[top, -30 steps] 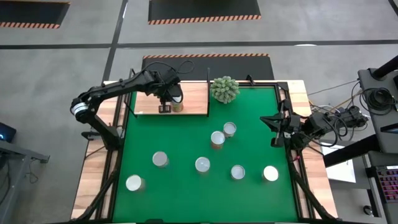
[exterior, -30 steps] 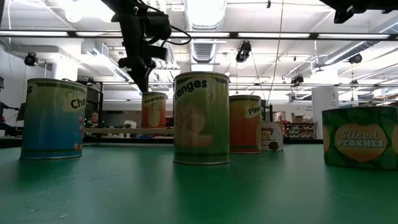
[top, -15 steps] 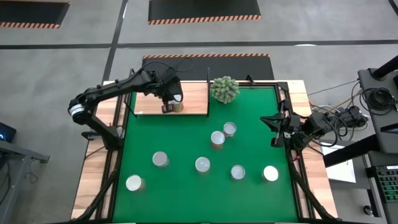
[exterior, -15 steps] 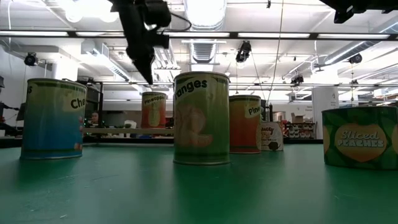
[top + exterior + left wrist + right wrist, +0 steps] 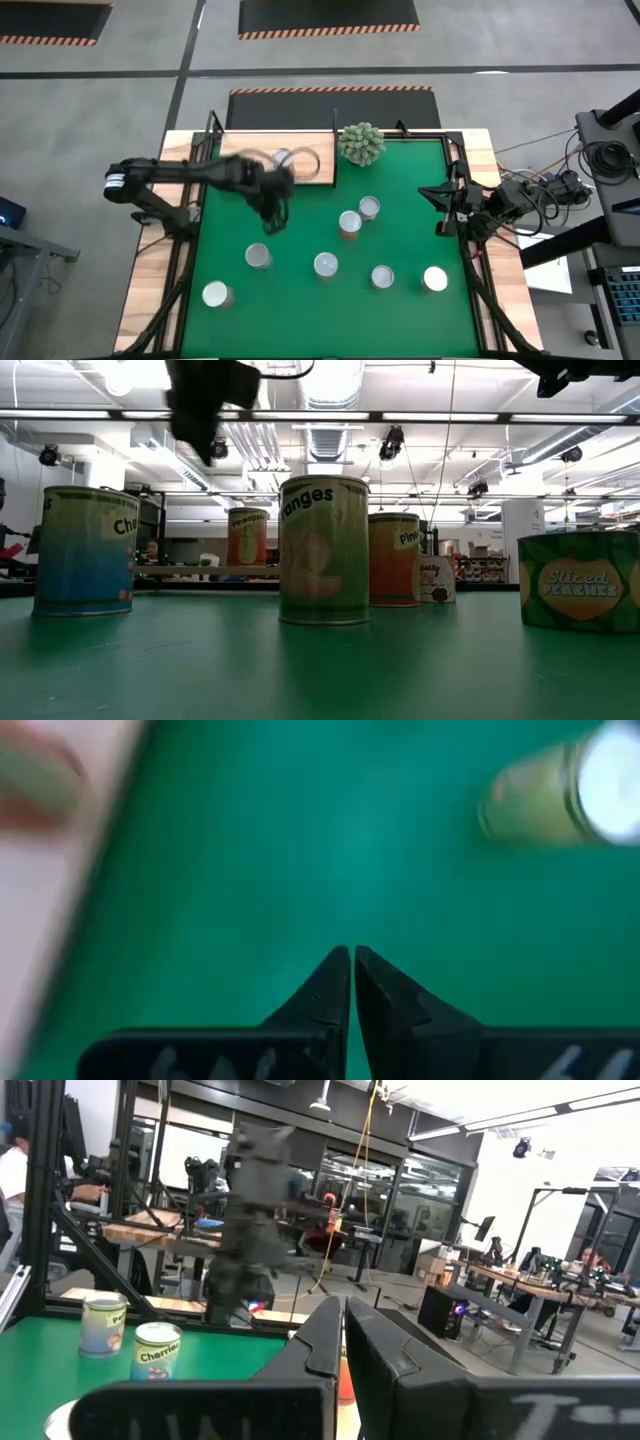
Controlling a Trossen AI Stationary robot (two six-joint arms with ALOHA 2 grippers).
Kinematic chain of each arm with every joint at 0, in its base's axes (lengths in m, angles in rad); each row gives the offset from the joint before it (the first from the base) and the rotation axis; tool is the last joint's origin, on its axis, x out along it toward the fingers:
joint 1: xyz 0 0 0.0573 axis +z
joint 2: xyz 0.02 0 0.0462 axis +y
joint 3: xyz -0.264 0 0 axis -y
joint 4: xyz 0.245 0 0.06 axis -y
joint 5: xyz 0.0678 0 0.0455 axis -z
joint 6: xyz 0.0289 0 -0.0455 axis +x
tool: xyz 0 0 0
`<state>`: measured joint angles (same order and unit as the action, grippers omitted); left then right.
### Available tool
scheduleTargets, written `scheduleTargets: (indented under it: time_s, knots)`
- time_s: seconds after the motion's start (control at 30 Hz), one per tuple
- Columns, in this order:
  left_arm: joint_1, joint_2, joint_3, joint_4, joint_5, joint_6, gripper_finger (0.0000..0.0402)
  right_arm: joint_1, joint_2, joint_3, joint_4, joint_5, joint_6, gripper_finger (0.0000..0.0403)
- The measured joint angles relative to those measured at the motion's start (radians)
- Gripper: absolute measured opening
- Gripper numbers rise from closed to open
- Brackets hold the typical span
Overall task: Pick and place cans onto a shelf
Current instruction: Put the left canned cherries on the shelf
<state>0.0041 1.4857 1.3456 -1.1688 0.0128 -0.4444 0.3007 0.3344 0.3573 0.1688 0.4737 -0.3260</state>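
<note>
One can [image 5: 284, 160] stands upright on the pale wooden shelf [image 5: 240, 170] at the table's far left; the low view shows it [image 5: 248, 537] on the shelf [image 5: 200, 571] too. Several more cans stand on the green mat, among them one [image 5: 258, 256] just nearward of my left gripper [image 5: 272, 215]. That gripper hangs shut above the mat, pointing down, with nothing in it [image 5: 352, 960]. A can [image 5: 560, 795] lies ahead of it in the left wrist view. My right gripper [image 5: 445, 205] waits shut at the table's right edge [image 5: 343, 1320].
A round spiky plant [image 5: 361, 144] sits at the far edge beside the shelf. Cans [image 5: 349, 222], [image 5: 369, 207] stand mid-mat, and others [image 5: 325, 264], [image 5: 382, 276], [image 5: 435, 279], [image 5: 215, 294] stand along the near side. Black frame rails border the mat.
My left gripper has swung away from the can on the shelf, out over the green mat toward the table's near edge, rising a little and rolling about its own axis. It has stayed shut. The can has stayed upright on the shelf.
</note>
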Motion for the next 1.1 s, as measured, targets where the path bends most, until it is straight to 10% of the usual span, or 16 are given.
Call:
scheduleTargets:
  time_s: [0.43, 1.1]
  knots:
    - [-0.391, -0.001, -0.048, -0.019, -0.095, -0.887, 0.0045, 0.0, 0.0, 0.0, 0.0, 0.0, 0.0, 0.0009]
    - [-0.438, 0.044, -0.12, -0.032, -0.163, -1.031, 0.035, 0.0, 0.0, 0.0, 0.0, -0.001, 0.011, 0.0009]
